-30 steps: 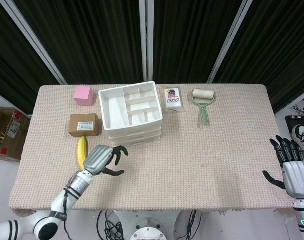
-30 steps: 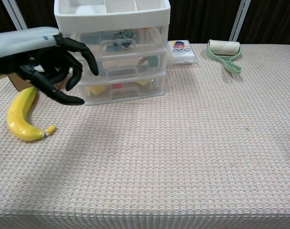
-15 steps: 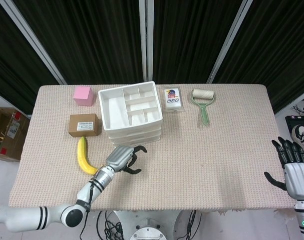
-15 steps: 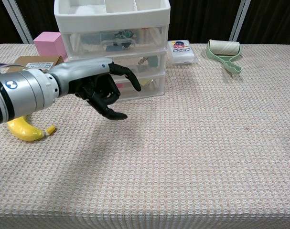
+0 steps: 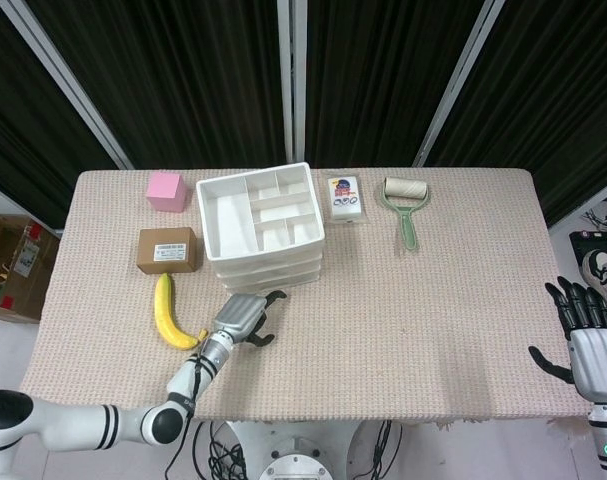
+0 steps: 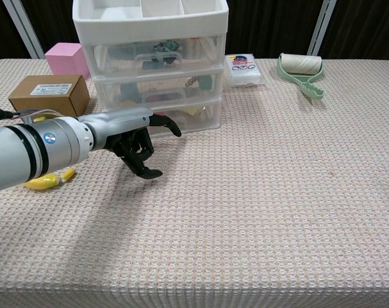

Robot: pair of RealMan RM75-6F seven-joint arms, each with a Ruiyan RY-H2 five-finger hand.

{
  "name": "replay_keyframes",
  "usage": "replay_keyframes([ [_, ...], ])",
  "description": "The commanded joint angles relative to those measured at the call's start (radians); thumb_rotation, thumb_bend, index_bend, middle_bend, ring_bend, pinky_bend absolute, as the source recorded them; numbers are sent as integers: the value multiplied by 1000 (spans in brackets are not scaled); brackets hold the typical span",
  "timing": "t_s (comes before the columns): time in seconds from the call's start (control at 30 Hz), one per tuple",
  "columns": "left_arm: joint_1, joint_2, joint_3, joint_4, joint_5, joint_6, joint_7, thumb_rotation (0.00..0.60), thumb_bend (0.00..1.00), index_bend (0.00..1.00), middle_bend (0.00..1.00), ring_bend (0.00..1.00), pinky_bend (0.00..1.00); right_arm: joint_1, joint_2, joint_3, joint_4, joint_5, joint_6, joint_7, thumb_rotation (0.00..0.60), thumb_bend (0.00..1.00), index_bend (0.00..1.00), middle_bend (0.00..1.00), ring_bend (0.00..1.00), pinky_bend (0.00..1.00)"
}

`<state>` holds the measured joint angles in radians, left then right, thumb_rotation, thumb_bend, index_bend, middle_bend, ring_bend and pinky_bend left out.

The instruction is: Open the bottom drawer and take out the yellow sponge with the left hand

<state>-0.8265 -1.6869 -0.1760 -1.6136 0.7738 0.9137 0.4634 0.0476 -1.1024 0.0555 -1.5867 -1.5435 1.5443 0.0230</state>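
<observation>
The white three-drawer unit [image 5: 263,225] stands at the table's back left, with all its drawers closed. Its clear bottom drawer [image 6: 197,119] shows something yellow [image 6: 191,111] through the front; whether that is the sponge I cannot tell. My left hand [image 6: 138,141] is low over the table right in front of that drawer, fingers curled and spread, and its fingertips [image 6: 173,130] are just short of the drawer front. It holds nothing. In the head view the left hand [image 5: 245,318] sits just below the unit. My right hand [image 5: 586,335] hangs off the table's right edge, fingers spread and empty.
A banana [image 5: 170,315] lies left of my left forearm. Beside the unit are a brown box [image 5: 167,250] and a pink cube [image 5: 166,190]. A packet [image 5: 345,198] and a green lint roller [image 5: 404,205] lie to the unit's right.
My left hand has swung right from beside the banana, then dropped to just in front of the bottom drawer. The right hand has barely shifted.
</observation>
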Motion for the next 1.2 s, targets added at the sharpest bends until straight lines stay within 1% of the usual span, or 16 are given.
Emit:
replay_keyframes([
  [0.03,-17,-12,12,24,-26,23,40,600,301,164,876,973,1000,0,-1,-1,0,-2,-1,-2,600,120,0,0,0,0],
  [0.23,-18,-8,19,46,-52,49,61,600,306,164,874,972,1000,-3,-1,0,-2,-2,4,-4,600,121,0,0,0,0],
  [0.4,-19,3,15,70,-71,48,60,600,306,164,873,972,1000,-3,-2,0,-5,-3,3,-9,600,121,0,0,0,0],
  [0.63,-30,11,-14,129,-104,22,36,600,307,164,870,971,1000,-7,0,1,-14,-1,7,-17,600,117,0,0,0,0],
  [0.8,-47,2,-35,196,-130,-14,17,600,307,164,870,971,1000,-11,1,1,-16,0,11,-19,600,120,0,0,0,0],
  [0.9,-52,-4,-44,217,-142,-23,7,600,307,164,870,971,1000,-14,3,1,-18,1,13,-18,600,120,0,0,0,0],
  [0.97,-48,-3,-48,212,-140,-20,-8,600,308,164,870,971,1000,-15,4,1,-18,1,15,-18,600,119,0,0,0,0],
  [1.03,-34,1,-52,184,-125,2,-30,600,307,164,869,970,1000,-17,4,0,-17,0,17,-15,600,120,0,0,0,0],
  [1.13,5,19,-65,102,-93,30,-103,600,312,164,854,953,1000,-19,3,-1,-12,-1,18,-9,600,116,0,0,0,0],
  [1.2,37,29,-78,44,-73,39,-175,600,319,164,848,945,1000,-20,2,-1,-8,-2,19,-5,600,116,0,0,0,0],
])
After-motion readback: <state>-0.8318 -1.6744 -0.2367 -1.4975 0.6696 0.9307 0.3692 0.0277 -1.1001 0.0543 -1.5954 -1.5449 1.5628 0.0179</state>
